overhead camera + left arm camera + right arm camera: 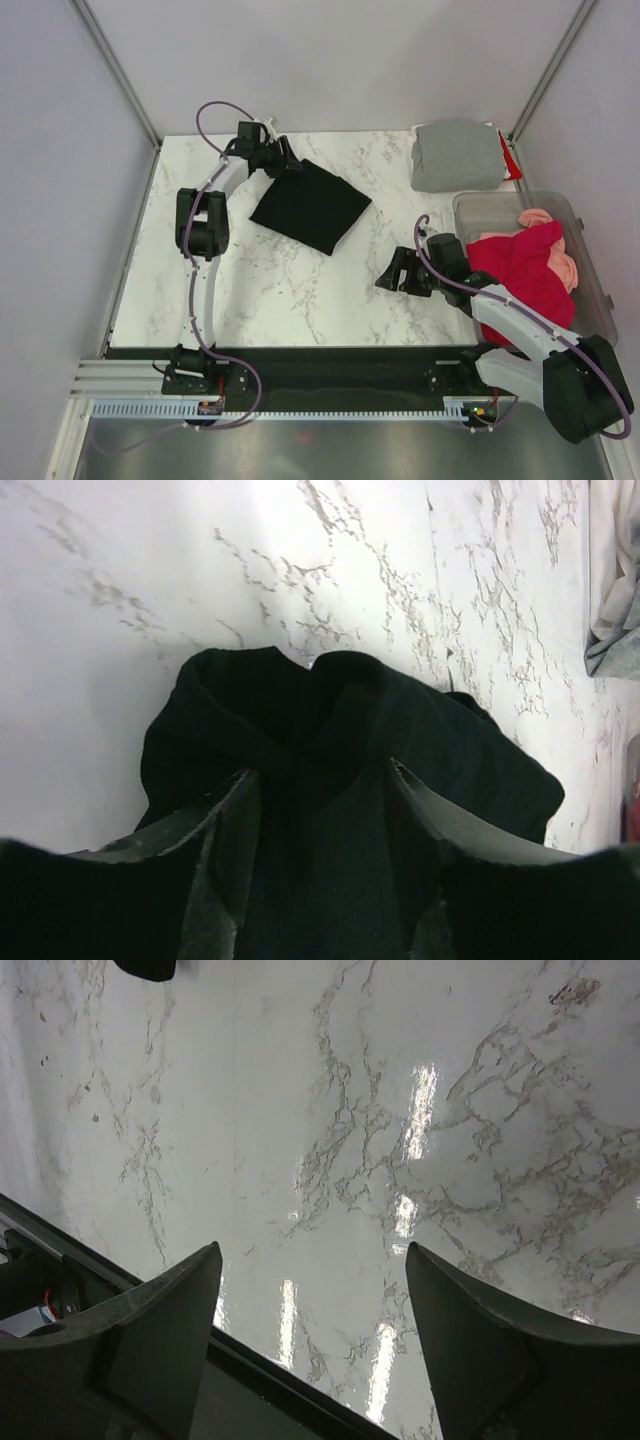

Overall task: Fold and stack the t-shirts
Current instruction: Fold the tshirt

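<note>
Left gripper [320, 770], fingers apart astride the bunched edge of the black shirt [310, 205], should close squarely before pulling; right gripper [312, 1255] hangs spread.

A white marble table [300, 290] carries a clear tub [478, 205] at its right edge; a small red thing [514, 166], too small to identify, lies just behind the tub

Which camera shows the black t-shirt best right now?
Top external: the whole black t-shirt lies flat in view. Left wrist shows only a bunched edge between the fingers of the left pincer; right wrist shows at most a dark scrap at its top edge.
</note>
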You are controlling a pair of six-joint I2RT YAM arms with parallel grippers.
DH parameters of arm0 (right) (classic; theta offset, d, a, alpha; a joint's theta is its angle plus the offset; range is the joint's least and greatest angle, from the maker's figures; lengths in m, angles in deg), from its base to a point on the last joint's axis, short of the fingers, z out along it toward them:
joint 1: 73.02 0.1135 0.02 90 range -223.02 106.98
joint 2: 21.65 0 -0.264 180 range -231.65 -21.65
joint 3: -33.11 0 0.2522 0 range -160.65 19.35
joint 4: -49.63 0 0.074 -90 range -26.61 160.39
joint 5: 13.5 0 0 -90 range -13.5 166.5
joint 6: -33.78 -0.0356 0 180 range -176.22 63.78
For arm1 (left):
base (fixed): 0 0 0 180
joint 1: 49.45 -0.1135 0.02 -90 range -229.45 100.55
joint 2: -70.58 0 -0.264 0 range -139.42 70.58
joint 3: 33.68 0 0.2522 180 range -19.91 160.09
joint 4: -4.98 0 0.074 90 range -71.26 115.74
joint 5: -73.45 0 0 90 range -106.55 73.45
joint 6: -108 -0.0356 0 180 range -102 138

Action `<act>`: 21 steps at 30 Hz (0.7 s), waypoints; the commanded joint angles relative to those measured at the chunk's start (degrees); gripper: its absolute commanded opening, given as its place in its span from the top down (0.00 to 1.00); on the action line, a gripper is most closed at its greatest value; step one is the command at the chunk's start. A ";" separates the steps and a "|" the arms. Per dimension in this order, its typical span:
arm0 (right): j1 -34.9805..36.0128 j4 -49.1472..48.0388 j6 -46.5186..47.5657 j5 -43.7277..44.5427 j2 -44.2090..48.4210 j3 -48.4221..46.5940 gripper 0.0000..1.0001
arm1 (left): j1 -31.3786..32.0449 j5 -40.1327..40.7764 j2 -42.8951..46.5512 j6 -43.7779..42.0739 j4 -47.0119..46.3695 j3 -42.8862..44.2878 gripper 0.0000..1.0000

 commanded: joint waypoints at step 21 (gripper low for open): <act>-0.22 -2.90 -0.35 -0.81 4.32 2.61 0.20 | 8.05 -20.08 -1.03 -9.86 2.78 9.31 0.98</act>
